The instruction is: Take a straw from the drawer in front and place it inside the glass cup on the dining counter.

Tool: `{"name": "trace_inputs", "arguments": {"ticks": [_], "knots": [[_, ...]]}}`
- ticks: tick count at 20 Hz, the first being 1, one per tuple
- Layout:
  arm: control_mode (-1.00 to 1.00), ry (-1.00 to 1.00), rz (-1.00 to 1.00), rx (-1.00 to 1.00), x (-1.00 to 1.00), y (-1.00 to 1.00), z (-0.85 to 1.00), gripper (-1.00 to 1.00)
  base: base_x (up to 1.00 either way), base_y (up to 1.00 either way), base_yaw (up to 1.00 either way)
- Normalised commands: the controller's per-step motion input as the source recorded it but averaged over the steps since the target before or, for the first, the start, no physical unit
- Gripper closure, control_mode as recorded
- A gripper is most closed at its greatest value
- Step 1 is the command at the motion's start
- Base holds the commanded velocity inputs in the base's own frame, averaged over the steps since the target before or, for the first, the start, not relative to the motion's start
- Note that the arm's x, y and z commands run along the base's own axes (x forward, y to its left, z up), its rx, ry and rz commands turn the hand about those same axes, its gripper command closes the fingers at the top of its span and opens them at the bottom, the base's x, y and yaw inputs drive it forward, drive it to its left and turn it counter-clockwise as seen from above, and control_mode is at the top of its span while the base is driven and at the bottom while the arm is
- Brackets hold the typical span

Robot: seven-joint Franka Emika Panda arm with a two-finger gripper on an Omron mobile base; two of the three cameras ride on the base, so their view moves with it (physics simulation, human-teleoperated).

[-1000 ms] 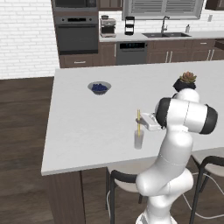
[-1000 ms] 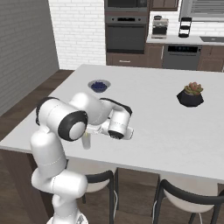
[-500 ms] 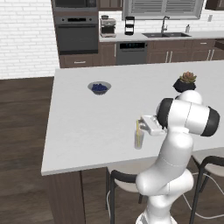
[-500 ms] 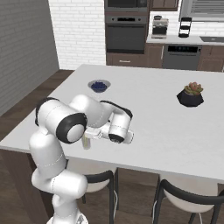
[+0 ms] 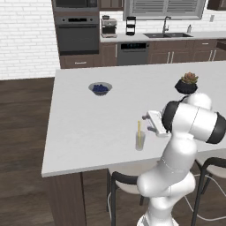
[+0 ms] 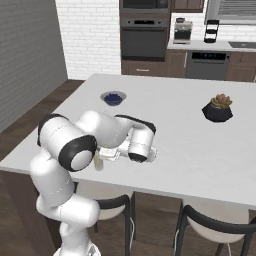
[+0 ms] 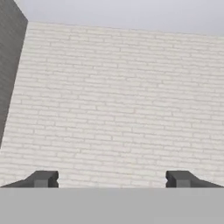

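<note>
Looking basically done: straw [image 5: 138,129] standing upright inside glass cup [image 5: 140,141] near front edge of counter [image 5: 88,128]. Gripper [image 7: 112,179] jaws wide apart, nothing between them. Only backing arm away left, probably.

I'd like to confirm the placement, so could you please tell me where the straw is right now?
In the left base view the straw stands in the glass cup near the front edge of the dining counter, just left of the open gripper.
</note>
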Motion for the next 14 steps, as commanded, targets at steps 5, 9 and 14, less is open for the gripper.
{"name": "trace_inputs", "arguments": {"ticks": [5, 9, 14], "knots": [[-1.00, -0.38, 0.00, 0.00, -0.86, -0.12, 1.00, -1.00, 0.00, 0.00, 0.00], [-1.00, -0.50, 0.00, -0.07, -0.79, 0.01, 1.00, -1.00, 0.00, 0.00, 0.00], [-1.00, -0.58, 0.00, -0.27, -0.73, 0.19, 0.95, -1.00, 0.00, 0.00, 0.00]]}}
